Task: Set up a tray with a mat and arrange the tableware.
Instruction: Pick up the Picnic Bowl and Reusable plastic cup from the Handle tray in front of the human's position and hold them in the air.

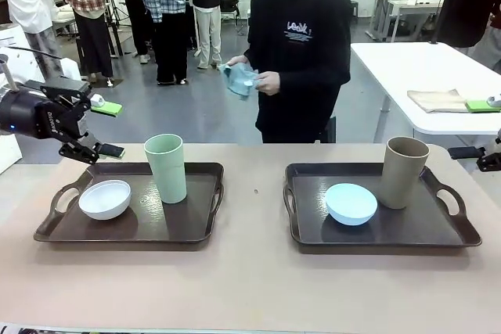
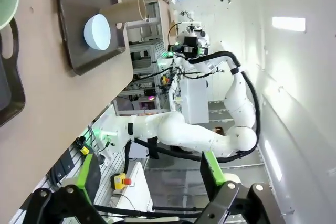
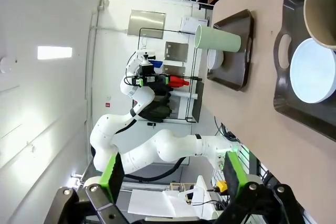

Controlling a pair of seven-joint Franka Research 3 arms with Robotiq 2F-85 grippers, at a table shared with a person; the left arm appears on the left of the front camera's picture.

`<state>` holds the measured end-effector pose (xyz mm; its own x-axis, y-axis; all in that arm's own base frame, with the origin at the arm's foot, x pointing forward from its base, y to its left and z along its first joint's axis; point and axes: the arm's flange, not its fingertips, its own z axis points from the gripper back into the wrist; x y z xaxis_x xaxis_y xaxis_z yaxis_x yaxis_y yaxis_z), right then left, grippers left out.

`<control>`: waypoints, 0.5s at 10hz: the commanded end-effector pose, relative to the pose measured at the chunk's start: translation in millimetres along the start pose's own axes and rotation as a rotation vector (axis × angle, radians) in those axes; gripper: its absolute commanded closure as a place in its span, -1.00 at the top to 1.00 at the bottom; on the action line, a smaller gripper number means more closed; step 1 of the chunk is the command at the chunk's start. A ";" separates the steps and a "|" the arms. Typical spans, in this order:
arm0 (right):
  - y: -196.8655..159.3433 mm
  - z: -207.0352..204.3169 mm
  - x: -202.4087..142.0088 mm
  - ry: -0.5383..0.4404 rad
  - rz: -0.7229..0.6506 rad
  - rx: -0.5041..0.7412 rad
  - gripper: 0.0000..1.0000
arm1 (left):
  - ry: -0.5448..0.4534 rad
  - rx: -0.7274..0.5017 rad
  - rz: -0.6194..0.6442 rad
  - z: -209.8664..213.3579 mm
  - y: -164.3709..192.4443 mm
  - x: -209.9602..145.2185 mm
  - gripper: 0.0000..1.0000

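L gripper [image 1: 106,128], R gripper [image 3: 173,174] spread, empty, green cup [image 1: 166,166], white bowl [image 1: 105,199] on L tray [image 1: 196,226]

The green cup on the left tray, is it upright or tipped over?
Upright: the pale green cup stands on its base, open mouth up.

The worktop [image 1: 250,287] is viewed from the robot's side, towards the person [image 1: 301,52]; both wrist views are rolled sideways, low beside it; the right tray [image 1: 415,228] is shared

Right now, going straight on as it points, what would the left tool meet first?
Likely nothing close: the left tool aims over the table at the right arm, far off.
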<state>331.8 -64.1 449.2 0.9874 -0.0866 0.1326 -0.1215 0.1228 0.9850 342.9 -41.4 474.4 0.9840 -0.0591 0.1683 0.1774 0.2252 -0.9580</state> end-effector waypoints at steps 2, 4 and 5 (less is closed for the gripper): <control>-0.7 -2.2 1.2 -0.011 0.020 0.027 1.00 | 0.000 0.000 0.000 0.0 0.0 0.0 1.00; -0.7 -2.2 1.2 -0.011 0.020 0.027 1.00 | 0.000 0.000 0.000 0.0 0.0 0.0 1.00; -0.7 -2.2 1.2 -0.011 0.020 0.027 1.00 | 0.000 0.000 0.000 0.0 0.0 0.0 1.00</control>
<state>331.9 -63.6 449.1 0.9875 -0.0848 0.1330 -0.1221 0.1234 0.9848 342.8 -42.7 472.2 0.9868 -0.0447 0.1559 0.1620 0.2202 -0.9619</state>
